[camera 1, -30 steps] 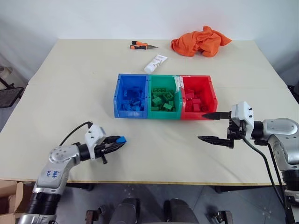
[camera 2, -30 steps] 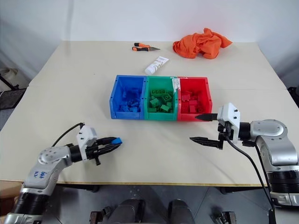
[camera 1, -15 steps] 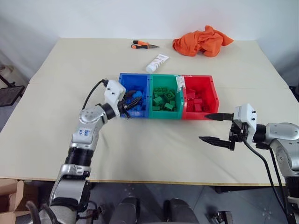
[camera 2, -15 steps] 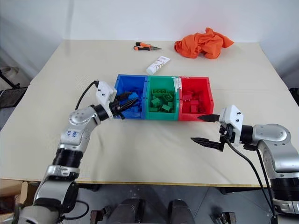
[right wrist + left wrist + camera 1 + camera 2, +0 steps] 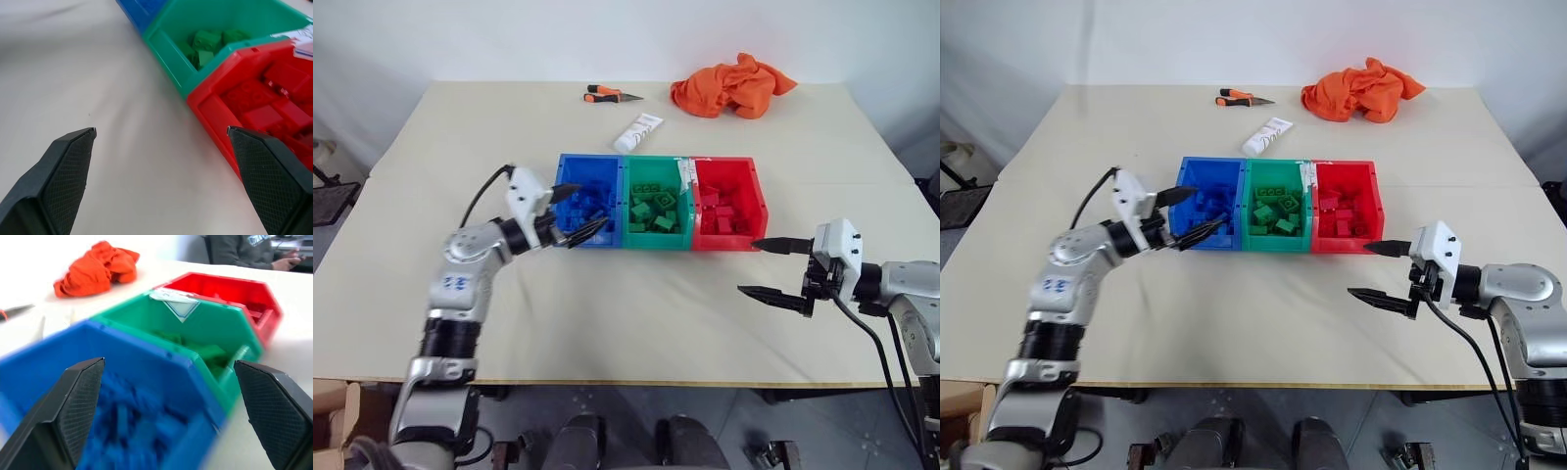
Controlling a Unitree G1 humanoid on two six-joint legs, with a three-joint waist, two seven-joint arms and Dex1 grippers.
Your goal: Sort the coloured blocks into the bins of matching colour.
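- Moved since a second ago: left gripper [image 5: 579,214], up from the near-left of the table [image 5: 636,333] to the near-left corner of the blue bin [image 5: 565,174]; was clamped on a blue brick then, now spread wide with nothing between the fingers.
- Shifted only slightly rightward: right gripper [image 5: 770,268], fingers wide apart as before, empty, hovering just near of the red bin's near-right corner.
- Set mid-table in one joined row: bins, blue on the left, green bin [image 5: 655,168] in the middle, red bin [image 5: 750,176] on the right; long axis of the row running left to right, each bin's own long side running near to far; same place as before.
- Heaped inside by colour: blue blocks [image 5: 591,203], green blocks [image 5: 656,213], red blocks [image 5: 720,215]; lying at mixed angles, no common direction to tell.
- Lying beyond the bins: white tube [image 5: 638,132], slanted.
- Farther still: orange-handled pliers [image 5: 607,95] and crumpled orange cloth [image 5: 732,84] at the far edge.
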